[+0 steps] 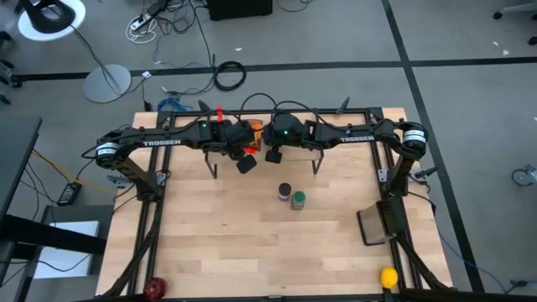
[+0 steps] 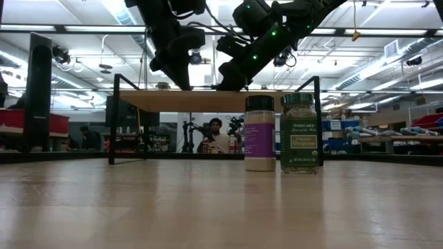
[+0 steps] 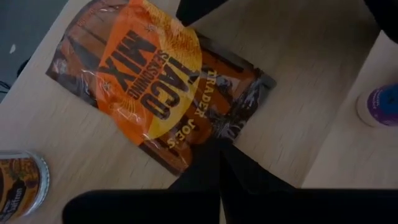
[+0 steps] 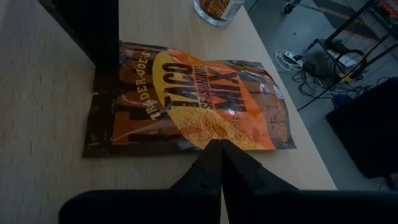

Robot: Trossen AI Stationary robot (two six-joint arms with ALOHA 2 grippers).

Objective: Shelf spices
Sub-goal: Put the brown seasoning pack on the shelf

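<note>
The brown-orange packet (image 3: 155, 81) lies flat on the shelf's light top board (image 2: 138, 99); it also shows in the right wrist view (image 4: 199, 102). My left gripper (image 3: 219, 149) is shut at the packet's brown short end. My right gripper (image 4: 219, 146) is shut at one long edge of the packet. A tiny jar (image 3: 18, 180) stands on the shelf beside the packet. The purple-labelled jar (image 2: 259, 135) and the green-lidded jar (image 2: 300, 135) stand upright on the table in front of the shelf. My left gripper's shut fingertips meet the packet's brown short end (image 3: 211, 134), slanting down from above. The packet lies flat on the shelf top. Whether they pinch the edge or only press on it, I cannot tell. My right gripper's shut fingertips meet the packet's long edge (image 4: 214, 134) near its middle, slanting down from above. The packet stays flat on the board. Whether they pinch the edge or only press on it, I cannot tell.
A yellow ball (image 1: 388, 277) lies at the table's near right corner and a red thing (image 1: 155, 289) at the near left. A dark flat object (image 1: 377, 225) sits by the right edge. The shelf's thin black legs (image 2: 111, 117) stand on the table's far half.
</note>
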